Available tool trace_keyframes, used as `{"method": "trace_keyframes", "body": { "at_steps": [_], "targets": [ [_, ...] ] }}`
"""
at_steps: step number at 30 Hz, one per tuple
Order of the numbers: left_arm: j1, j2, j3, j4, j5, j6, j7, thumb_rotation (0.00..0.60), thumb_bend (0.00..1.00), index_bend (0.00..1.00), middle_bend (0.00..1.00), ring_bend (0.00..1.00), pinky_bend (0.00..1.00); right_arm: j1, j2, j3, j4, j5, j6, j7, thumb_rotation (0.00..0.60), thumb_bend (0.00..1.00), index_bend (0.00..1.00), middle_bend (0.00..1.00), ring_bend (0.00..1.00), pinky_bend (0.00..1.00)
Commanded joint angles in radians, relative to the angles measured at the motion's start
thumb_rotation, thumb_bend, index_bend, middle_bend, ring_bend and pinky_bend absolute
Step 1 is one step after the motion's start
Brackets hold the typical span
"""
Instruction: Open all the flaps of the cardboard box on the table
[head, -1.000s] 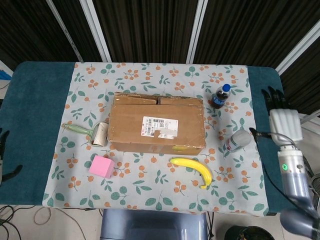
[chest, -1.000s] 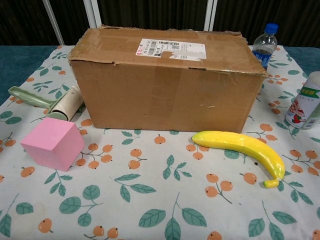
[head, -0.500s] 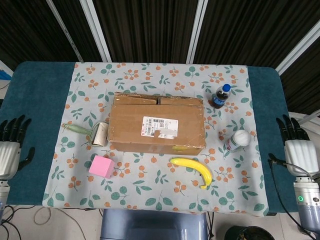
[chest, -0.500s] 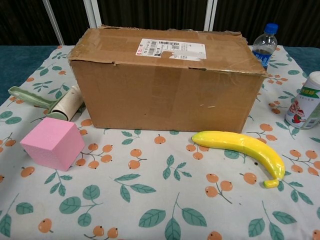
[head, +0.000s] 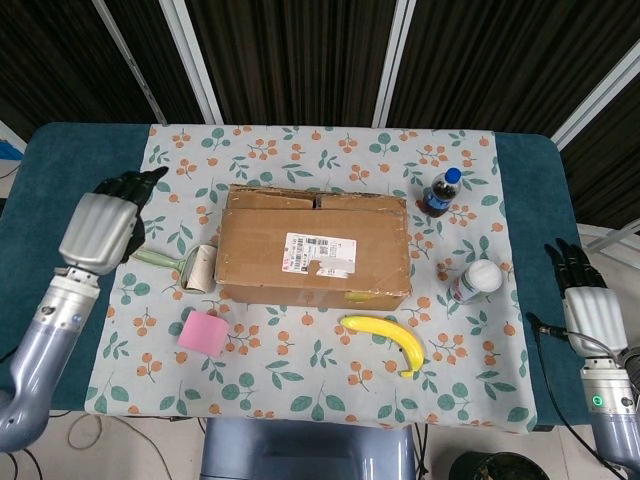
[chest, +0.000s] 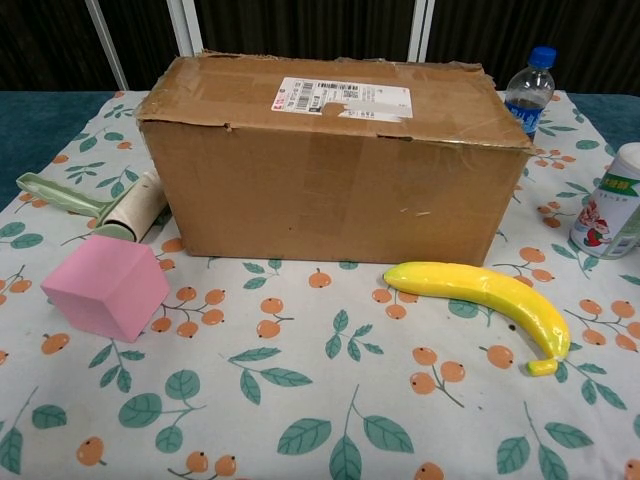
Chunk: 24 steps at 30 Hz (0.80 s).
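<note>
Your left hand (head: 103, 228) hovers at 9 o'clock of the cardboard box (head: 314, 248), fingers half closed, empty; right hand (head: 590, 307) at 3, slack, empty. Flaps shut.

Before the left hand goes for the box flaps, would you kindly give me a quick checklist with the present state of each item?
1. Flaps of the box lying shut, none lifted yet: ok.
2. Left hand holds nothing: ok; it hovers left of the box.
3. Right hand away from the box: ok; it sits at the table's right edge, holding nothing.
4. Room left of the box: not ok; the lint roller lies against that side.
5. Bottle and can apart from the box: ok.
6. Tape holding the flaps: cannot tell.
</note>
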Motion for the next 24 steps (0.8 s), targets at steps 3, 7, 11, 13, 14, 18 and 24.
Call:
{"method": "trace_keyframes", "body": {
  "at_steps": [3, 7, 11, 13, 14, 18, 24],
  "targets": [
    [-0.256, -0.076, -0.069, 0.125, -0.339, -0.183, 0.170, 0.600, 1.00, 0.14, 0.24, 0.19, 0.31, -0.003, 0.002, 0.008, 0.001, 0.003, -0.013, 0.018, 0.600, 0.21, 0.00, 0.00, 0.00, 0.23],
    [-0.377, -0.112, -0.060, 0.195, -0.479, -0.237, 0.242, 0.600, 1.00, 0.18, 0.27, 0.20, 0.31, -0.006, 0.002, 0.013, 0.002, 0.006, -0.022, 0.029, 0.600, 0.21, 0.00, 0.00, 0.00, 0.23],
    [-0.480, -0.147, -0.023, 0.268, -0.577, -0.281, 0.306, 0.600, 1.00, 0.22, 0.31, 0.20, 0.31, -0.008, 0.001, 0.018, 0.000, 0.007, -0.029, 0.040, 0.600, 0.21, 0.00, 0.00, 0.00, 0.23],
    [-0.511, -0.159, -0.007, 0.288, -0.617, -0.294, 0.320, 0.600, 1.00, 0.24, 0.33, 0.23, 0.33, -0.010, 0.001, 0.020, 0.000, 0.006, -0.030, 0.046, 0.600, 0.21, 0.00, 0.00, 0.00, 0.23],
    [-0.532, -0.170, 0.006, 0.302, -0.645, -0.302, 0.328, 0.600, 1.00, 0.24, 0.34, 0.24, 0.34, -0.011, 0.000, 0.021, 0.000, 0.004, -0.031, 0.050, 0.600, 0.21, 0.00, 0.00, 0.00, 0.23],
    [-0.579, -0.199, 0.038, 0.330, -0.703, -0.308, 0.345, 0.600, 1.00, 0.28, 0.41, 0.29, 0.39, -0.014, -0.002, 0.021, 0.003, 0.002, -0.034, 0.056, 0.600, 0.21, 0.00, 0.00, 0.00, 0.23],
    [-0.630, -0.246, 0.075, 0.364, -0.740, -0.309, 0.351, 0.600, 1.00, 0.31, 0.45, 0.33, 0.41, -0.017, -0.004, 0.029, 0.005, 0.006, -0.039, 0.065, 0.600, 0.21, 0.00, 0.00, 0.00, 0.23]
  ]
}}
